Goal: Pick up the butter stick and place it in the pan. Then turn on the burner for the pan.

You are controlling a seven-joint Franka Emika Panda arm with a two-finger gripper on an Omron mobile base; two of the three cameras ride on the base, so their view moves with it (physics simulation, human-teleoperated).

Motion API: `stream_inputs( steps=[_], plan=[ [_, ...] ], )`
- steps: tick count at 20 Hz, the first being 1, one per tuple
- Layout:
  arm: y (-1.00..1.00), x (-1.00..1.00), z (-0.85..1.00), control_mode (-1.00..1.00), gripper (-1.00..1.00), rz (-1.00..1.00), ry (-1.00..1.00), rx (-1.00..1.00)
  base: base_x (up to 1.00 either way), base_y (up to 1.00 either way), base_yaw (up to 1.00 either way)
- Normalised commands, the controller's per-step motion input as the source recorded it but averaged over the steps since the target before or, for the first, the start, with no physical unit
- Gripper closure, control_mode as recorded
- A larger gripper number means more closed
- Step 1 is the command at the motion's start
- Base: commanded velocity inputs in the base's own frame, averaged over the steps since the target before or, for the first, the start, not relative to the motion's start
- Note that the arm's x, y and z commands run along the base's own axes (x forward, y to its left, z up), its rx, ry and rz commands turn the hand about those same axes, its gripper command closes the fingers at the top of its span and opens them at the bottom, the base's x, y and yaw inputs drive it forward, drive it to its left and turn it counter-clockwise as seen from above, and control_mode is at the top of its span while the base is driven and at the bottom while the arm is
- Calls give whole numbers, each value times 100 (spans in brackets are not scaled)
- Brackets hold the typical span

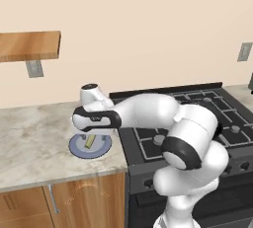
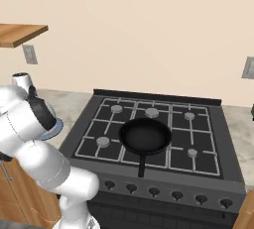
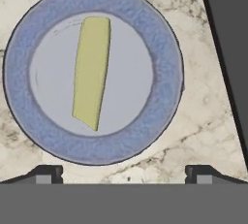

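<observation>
The butter stick (image 3: 92, 72), a small pale yellow-green rectangular block, is lying flat in the middle of a round blue-grey plate (image 3: 163, 103) on the marbled beige counter (image 1: 34, 138), just left of the black stove (image 2: 154, 139). In the hand view the stick is running lengthwise from far to near, a little left of centre between the two dark fingertips. The gripper (image 3: 124, 172) is hovering directly above the plate with its jaws spread wide, holding nothing and touching nothing. In the left base view the white arm is reaching left across the stove's near corner, its hand poised over the plate.

The step in hand appears to be the descent to grasp the stick. To do it well, the hand probably needs to shift slightly left so the stick sits midway between the fingers, then lower straight down until the tips are bracketing its two long sides, stopping short of the plate surface.

The round black shallow frying pan (image 2: 145, 136) is waiting on the stove's near middle grate, its thin handle pointing toward the row of dark knobs (image 2: 154, 191).
</observation>
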Motion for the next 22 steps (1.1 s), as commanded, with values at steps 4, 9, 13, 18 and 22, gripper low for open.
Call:
stream_inputs(
  steps=[4,9,13,18,22],
  plan=[
    [0,21,-32,-100,-100,-3,0,0,0,0,0],
    [0,22,-28,-100,-100,-1,0,0,0,0,0],
    [0,27,-22,-100,-100,0,0,0,0,0,0],
    [0,23,-25,-100,-100,0,-1,0,0,0,0],
    [0,18,-17,-100,-100,0,-3,0,0,0,0]
  ],
)
